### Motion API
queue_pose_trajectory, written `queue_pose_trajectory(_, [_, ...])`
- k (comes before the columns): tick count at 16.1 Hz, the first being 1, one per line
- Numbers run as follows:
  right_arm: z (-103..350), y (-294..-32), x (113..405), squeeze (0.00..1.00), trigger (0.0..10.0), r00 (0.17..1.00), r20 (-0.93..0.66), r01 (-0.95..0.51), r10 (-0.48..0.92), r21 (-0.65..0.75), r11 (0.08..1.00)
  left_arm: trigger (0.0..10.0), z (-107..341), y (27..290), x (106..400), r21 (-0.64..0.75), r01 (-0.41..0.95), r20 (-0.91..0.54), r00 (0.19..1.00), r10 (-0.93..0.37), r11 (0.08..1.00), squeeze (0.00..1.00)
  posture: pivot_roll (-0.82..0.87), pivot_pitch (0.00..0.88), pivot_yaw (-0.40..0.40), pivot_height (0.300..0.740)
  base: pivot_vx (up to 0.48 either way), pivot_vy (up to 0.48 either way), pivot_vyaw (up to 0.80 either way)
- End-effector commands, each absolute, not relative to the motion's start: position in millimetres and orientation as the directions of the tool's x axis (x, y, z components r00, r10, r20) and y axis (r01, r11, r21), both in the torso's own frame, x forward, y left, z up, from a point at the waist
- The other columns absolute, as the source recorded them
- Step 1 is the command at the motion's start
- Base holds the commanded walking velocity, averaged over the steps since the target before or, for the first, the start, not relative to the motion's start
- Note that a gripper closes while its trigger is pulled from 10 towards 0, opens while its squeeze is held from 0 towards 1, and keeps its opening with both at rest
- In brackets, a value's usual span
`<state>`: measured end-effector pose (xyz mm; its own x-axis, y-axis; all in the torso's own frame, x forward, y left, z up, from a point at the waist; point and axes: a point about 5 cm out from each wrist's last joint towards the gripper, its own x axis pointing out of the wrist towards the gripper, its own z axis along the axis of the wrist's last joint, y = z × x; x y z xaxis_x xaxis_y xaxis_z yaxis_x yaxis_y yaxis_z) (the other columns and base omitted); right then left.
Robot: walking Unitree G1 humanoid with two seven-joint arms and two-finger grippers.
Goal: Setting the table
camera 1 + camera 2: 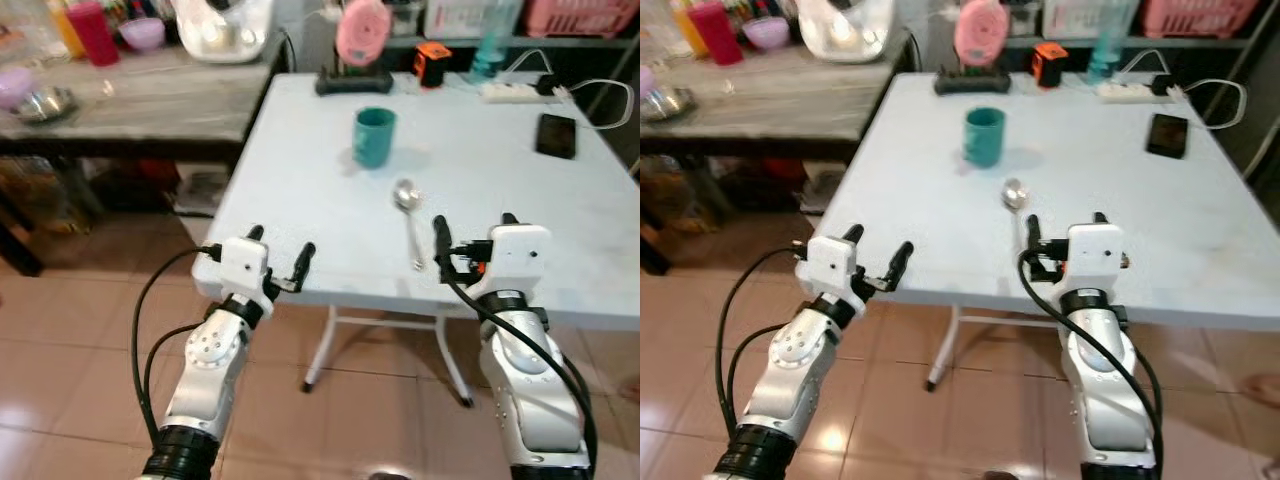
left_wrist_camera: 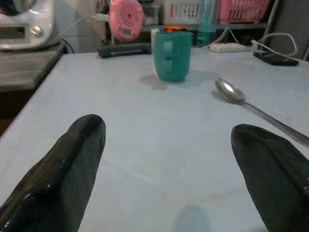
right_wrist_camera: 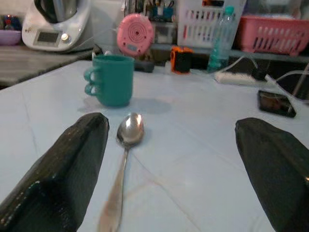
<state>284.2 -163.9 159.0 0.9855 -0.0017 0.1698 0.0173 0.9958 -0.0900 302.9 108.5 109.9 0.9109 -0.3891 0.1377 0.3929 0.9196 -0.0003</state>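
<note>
Both grippers spread at worktop edge

White worktop (image 1: 560, 230) carries all. Left gripper (image 1: 281, 258) and right gripper (image 1: 474, 235) at near edge, fingers wide apart, empty. Green mug (image 1: 375, 137) mid-worktop. Spoon (image 1: 409, 218) just beside right gripper, bowl toward mug.

Both silver arms are reaching forward and up from the bottom of the head views, elbows bent, black cables looping along each. The left end effector (image 1: 278, 258) is hovering at the near left corner of the tabletop (image 1: 300, 180), its two black fingers (image 2: 58, 179) standing wide apart. The right end effector (image 1: 474, 232) is sitting over the near edge of the tabletop further to the right, fingers (image 3: 63, 169) likewise spread wide. Neither is gripping anything; both white wrist housings are pointing forward, roughly level with each other.
</note>
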Motion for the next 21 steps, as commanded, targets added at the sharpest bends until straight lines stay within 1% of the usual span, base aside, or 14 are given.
queue_pose_trajectory(1, [161, -159, 284, 0.00, 10.0, 0.984, 0.178, -0.001, 0.016, -0.082, 0.997, 10.0, 109, 116, 302, -0.010, 0.400, 0.133, 0.909, -0.395, 0.916, 0.00, -0.28, 0.077, 0.074, 0.740, 0.000, 0.000, 0.00])
queue_pose_trajectory(4, [161, -160, 285, 0.00, 10.0, 0.985, 0.172, 0.000, 0.012, -0.069, 0.998, 10.0, 109, 114, 301, -0.020, 0.423, 0.134, 0.899, -0.417, 0.906, 0.00, -0.28, 0.077, 0.074, 0.740, 0.092, 0.000, 0.00])
queue_pose_trajectory(16, [158, -160, 286, 0.00, 10.0, 0.986, 0.165, -0.003, 0.016, -0.080, 0.997, 10.0, 107, 109, 298, -0.039, 0.469, 0.134, 0.877, -0.460, 0.882, 0.00, -0.28, 0.070, 0.073, 0.740, 0.339, 0.000, 0.00])
queue_pose_trajectory(19, [158, -159, 286, 0.00, 10.0, 0.986, 0.164, -0.006, 0.019, -0.080, 0.997, 10.0, 105, 108, 296, -0.042, 0.476, 0.123, 0.875, -0.468, 0.879, 0.00, -0.28, 0.070, 0.072, 0.740, 0.000, 0.000, 0.00])
queue_pose_trajectory(21, [158, -159, 285, 0.00, 10.0, 0.987, 0.162, -0.008, 0.020, -0.076, 0.997, 10.0, 99, 108, 288, -0.027, 0.547, 0.107, 0.834, -0.541, 0.837, 0.00, -0.28, 0.076, 0.071, 0.740, 0.000, 0.000, 0.00])
